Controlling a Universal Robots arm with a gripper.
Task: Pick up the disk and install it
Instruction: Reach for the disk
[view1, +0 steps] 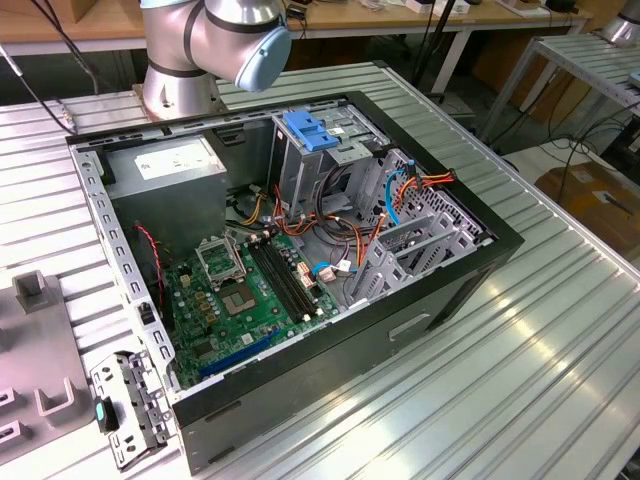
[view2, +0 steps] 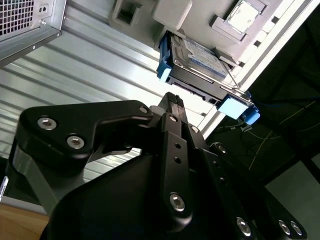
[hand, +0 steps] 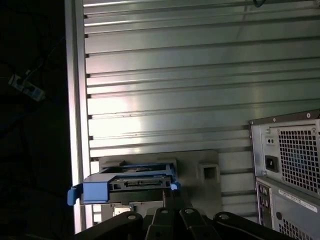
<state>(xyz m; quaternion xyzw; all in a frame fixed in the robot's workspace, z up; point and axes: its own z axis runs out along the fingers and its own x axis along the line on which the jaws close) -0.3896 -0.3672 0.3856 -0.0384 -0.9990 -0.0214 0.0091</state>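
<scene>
Your arm (view1: 215, 30) in the exterior view: a silver-grey joint housing w/ a pale blue end cap (view1: 265, 50), sitting over a round silver base column (view1: 172, 88); the upper part leaves the frame at the top edge. Your gripper (view2: 173, 96) in the second wrist view: matte black, bulky body in the foreground, broad linkage plates w/ silver screw heads on either side, narrowing to two slim straight fingers (view2: 177, 130). The fingers lie pressed flat against each other, tips together, nothing clamped btwn them. In the first wrist view you see the black links (hand: 187, 220) fanned side by side, each w/ a silver pivot screw.
</scene>
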